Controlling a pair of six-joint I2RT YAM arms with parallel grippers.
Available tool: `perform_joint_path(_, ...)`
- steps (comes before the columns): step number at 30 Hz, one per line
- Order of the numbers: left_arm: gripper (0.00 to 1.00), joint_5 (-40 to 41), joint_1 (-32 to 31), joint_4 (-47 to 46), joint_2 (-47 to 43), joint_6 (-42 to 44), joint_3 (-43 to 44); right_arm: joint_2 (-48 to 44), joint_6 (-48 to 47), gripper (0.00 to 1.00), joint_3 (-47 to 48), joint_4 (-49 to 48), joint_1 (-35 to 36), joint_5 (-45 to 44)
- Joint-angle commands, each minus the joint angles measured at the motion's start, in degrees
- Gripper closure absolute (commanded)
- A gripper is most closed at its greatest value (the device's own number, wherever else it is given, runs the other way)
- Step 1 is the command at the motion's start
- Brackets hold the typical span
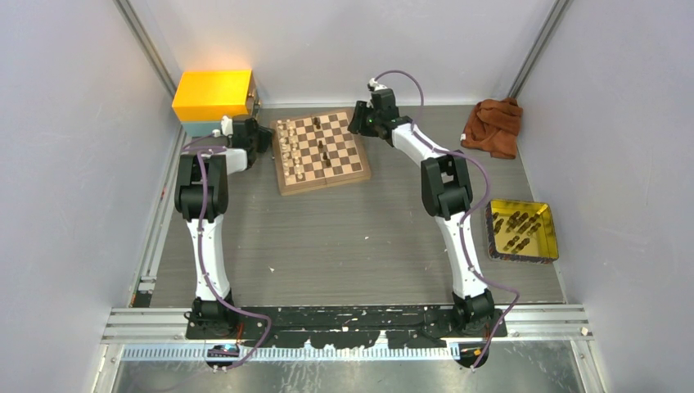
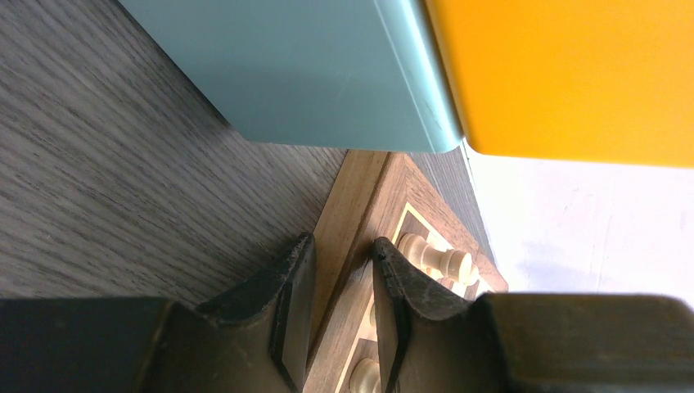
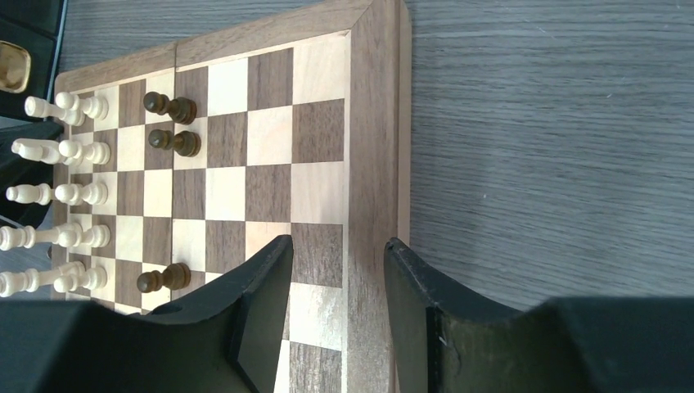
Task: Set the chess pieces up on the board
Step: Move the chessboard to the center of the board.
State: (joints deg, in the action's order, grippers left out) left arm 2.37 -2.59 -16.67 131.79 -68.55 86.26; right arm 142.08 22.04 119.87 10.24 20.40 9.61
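Note:
The board (image 1: 348, 151) lies at the back of the table, slightly turned. Cream chess pieces (image 1: 289, 151) fill two rows along its left side, and three dark ones (image 3: 170, 106) stand further in. My left gripper (image 1: 263, 139) is at the board's left edge. In the left wrist view the tan rim of the board (image 2: 360, 205) fills the narrow gap of that gripper (image 2: 342, 241), with cream pieces (image 2: 438, 258) just beyond. My right gripper (image 3: 339, 243) is open and empty over the right border of the board (image 3: 270, 123), one finger above the squares and one above the table.
A yellow box on a teal base (image 1: 214, 94) stands just behind the left gripper, close ahead in the left wrist view (image 2: 327, 74). A yellow tray (image 1: 548, 237) with several dark pieces sits at the right. A brown cloth (image 1: 493, 125) lies at the back right.

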Motion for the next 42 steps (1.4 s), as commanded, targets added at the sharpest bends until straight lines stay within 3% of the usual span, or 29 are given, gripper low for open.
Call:
perform_joint_path(1,0.68,-0.6,0.0,6.3,1.3,2.2,-1.4,-1.8,-1.1,0.49,1.5,-1.8,-0.5,-0.2)
perform_joint_path(24,0.68,-1.3,-0.2,6.6,1.3,3.9,-1.4,3.8,2.1,0.5,3.8,-0.9,-0.7,5.5)
perform_joint_path(35,0.68,-0.7,-1.8,8.5,0.3,5.5,-1.9,1.4,1.3,0.67,-0.8,-0.7,0.7,6.0)
perform_joint_path(42,0.69,-0.5,-2.8,8.4,-0.5,6.1,-4.3,-0.4,1.4,0.7,-4.5,-1.6,1.2,6.3)
